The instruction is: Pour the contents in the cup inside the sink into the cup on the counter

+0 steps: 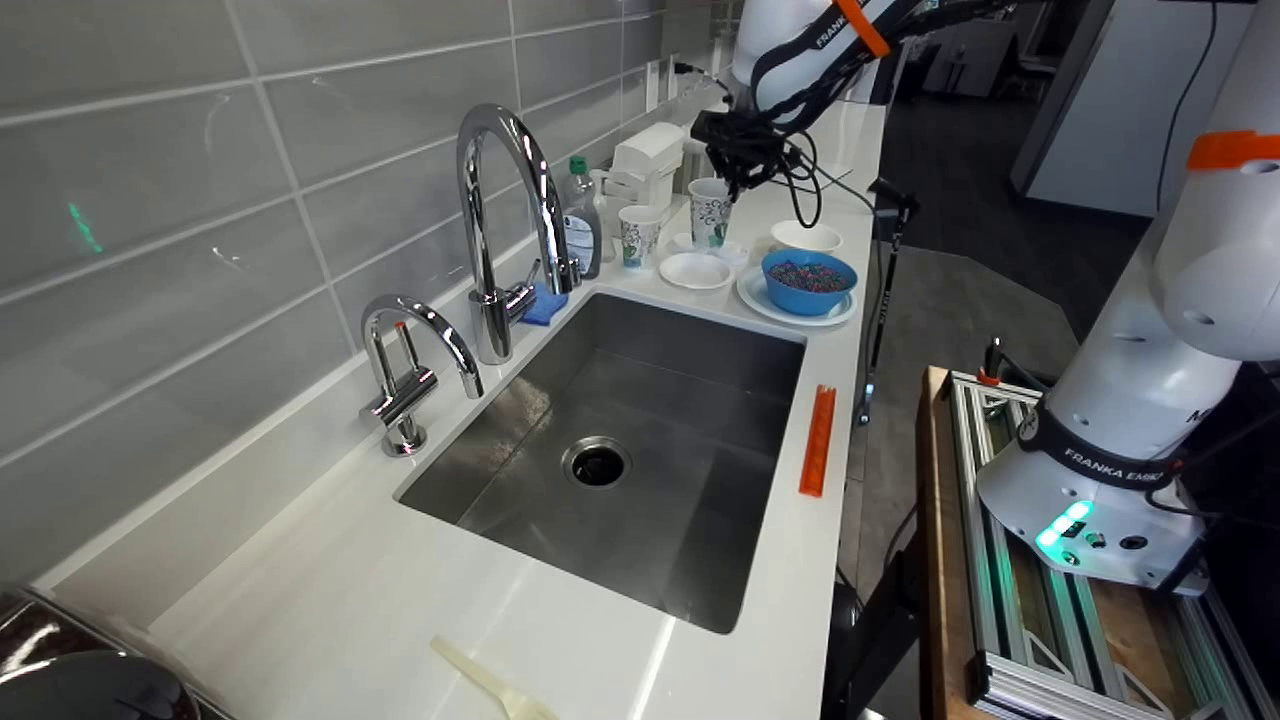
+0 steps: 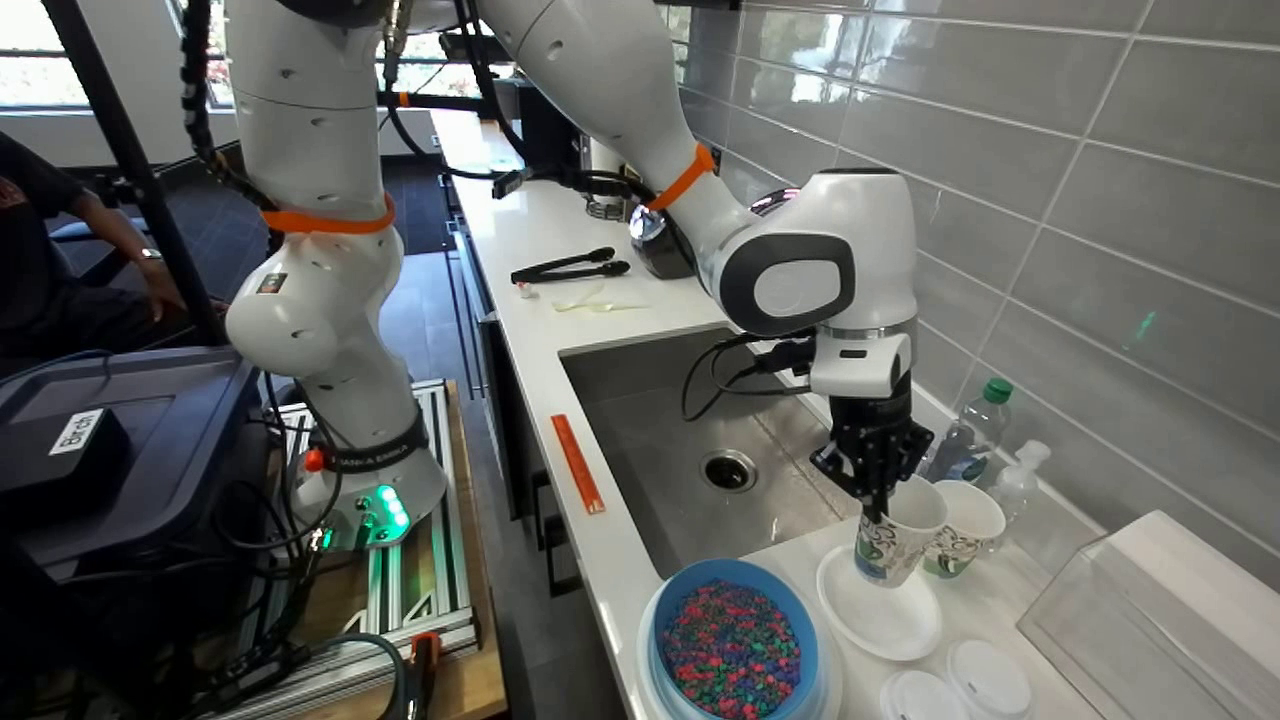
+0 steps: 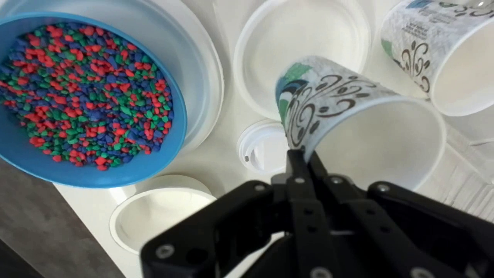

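- Hand (image 3: 305,154): black; fingers narrow, pinching the rim of a paper cup (image 3: 332,100).
- Paper cup, held: white with brown swirls and green and blue marks; mouth up, close to upright, pale interior showing in the wrist view. Located over the counter (image 1: 350,600), beside the sink (image 1: 690,335) — whether its base touches anything beneath cannot be told.
- Second cup (image 1: 640,240): same pattern, standing on the counter near the held one; a green-capped bottle (image 1: 580,230) close by.
- Blue bowl (image 1: 808,303): holding red, green and blue granules (image 3: 88,92), set on a white plate (image 3: 204,88).
- Small plate (image 3: 305,31): white, partly hidden by the held cup in the wrist view.
- White bowl (image 3: 158,216): near the blue bowl.
- Two lids (image 2: 985,675): white, close together on the counter.
- Sink: rectangular steel basin with a round drain (image 1: 597,462); a tall curved chrome tap (image 1: 477,215) stands at one side.
- Orange strip (image 1: 818,442): lying along the sink's edge — the side opposite the tap.
- Tongs (image 2: 568,274): black, on the counter, well apart from the cups.
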Robot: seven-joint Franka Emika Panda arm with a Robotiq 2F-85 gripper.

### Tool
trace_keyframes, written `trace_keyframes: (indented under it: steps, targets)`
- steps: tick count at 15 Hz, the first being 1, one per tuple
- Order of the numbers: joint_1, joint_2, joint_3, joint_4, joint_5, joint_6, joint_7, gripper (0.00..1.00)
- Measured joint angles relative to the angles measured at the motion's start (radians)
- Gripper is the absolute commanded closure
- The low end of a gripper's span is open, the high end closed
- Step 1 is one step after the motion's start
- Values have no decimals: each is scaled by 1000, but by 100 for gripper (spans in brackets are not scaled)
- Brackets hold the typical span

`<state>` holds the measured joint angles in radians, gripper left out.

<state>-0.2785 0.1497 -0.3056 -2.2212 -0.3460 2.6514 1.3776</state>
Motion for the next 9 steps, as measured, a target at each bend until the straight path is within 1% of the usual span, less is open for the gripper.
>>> trace_keyframes:
  steps: [9]
  targets:
    - [9, 92, -9, -1, 103, 108, -27, 99]
